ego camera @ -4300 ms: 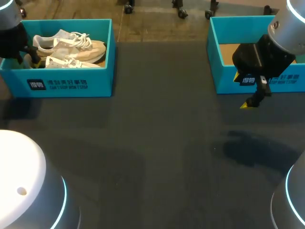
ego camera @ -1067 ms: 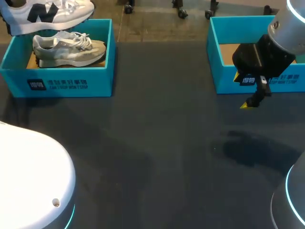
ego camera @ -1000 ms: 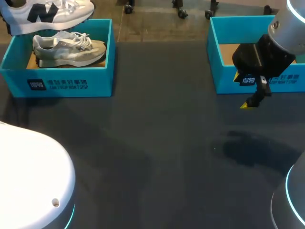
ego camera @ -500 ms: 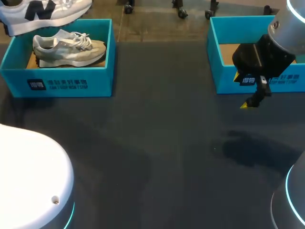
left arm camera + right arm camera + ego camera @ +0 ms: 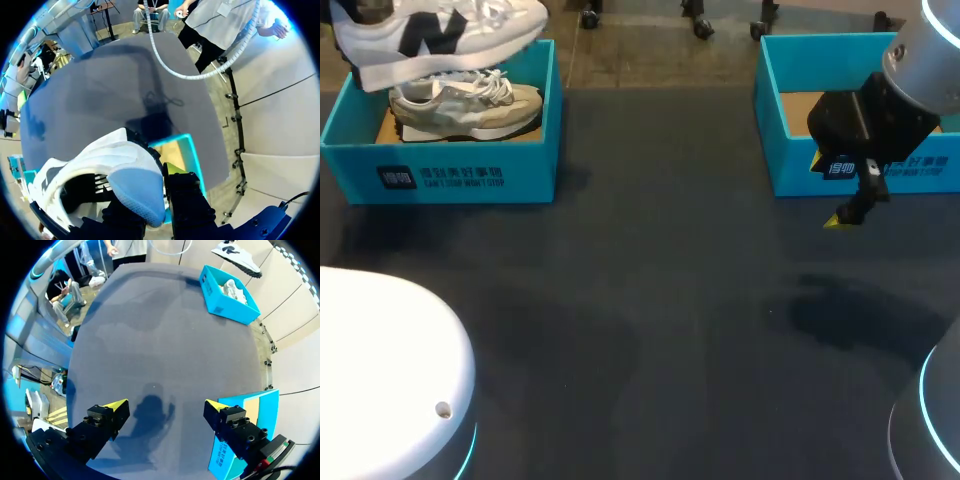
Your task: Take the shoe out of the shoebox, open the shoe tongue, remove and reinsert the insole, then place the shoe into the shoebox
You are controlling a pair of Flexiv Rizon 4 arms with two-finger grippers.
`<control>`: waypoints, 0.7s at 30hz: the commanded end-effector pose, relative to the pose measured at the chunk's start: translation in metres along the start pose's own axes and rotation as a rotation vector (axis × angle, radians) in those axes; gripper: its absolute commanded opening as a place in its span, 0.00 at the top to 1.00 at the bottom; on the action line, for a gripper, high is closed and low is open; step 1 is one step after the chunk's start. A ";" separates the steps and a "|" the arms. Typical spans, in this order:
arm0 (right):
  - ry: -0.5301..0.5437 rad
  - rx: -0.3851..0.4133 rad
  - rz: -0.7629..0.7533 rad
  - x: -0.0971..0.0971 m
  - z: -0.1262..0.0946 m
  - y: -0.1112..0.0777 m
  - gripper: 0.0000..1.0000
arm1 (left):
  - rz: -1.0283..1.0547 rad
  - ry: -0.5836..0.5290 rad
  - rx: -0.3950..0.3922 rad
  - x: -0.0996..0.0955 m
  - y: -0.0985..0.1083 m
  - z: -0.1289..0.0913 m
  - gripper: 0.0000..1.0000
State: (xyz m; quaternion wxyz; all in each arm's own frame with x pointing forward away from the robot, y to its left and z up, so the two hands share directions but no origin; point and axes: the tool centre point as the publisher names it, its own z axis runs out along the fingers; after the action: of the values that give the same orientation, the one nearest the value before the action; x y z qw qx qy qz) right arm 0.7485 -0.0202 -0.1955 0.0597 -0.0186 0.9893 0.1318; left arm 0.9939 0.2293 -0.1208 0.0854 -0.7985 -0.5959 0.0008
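**A:** Left wrist view first: what are the left fingers (image 5: 189, 202) doing?

**B:** They are closed on the heel of a white shoe (image 5: 95, 172), with one finger on each side of its pale blue heel tab. The shoe hangs in the air above an open teal shoebox (image 5: 186, 150).

**A:** What else is in that box?

**B:** In the head view, a second pale shoe (image 5: 470, 105) lies inside it, just under the lifted one. The box sits at the far left of the dark counter (image 5: 650, 330).

**A:** And the right fingers (image 5: 116, 406)?

**B:** They are spread wide and grip nothing, hovering above the counter. Just beside them stands another teal shoebox (image 5: 785, 170), its cardboard floor showing. The held shoe is well apart from them, at the opposite side of the counter.
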 end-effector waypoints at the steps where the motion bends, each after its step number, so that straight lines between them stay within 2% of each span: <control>1: 0.000 0.001 0.001 0.000 0.001 0.000 0.00 | 0.012 0.043 -0.074 -0.029 -0.026 0.001 1.00; 21: 0.000 0.001 0.001 0.000 0.001 0.000 0.00 | 0.103 0.087 -0.077 -0.130 -0.066 0.002 1.00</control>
State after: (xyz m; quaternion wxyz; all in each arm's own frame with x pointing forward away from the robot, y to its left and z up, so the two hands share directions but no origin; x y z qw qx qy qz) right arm 0.7485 -0.0201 -0.1956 0.0597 -0.0187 0.9893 0.1317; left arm 0.9041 0.1314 -0.1258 0.0940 -0.8290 -0.5508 -0.0230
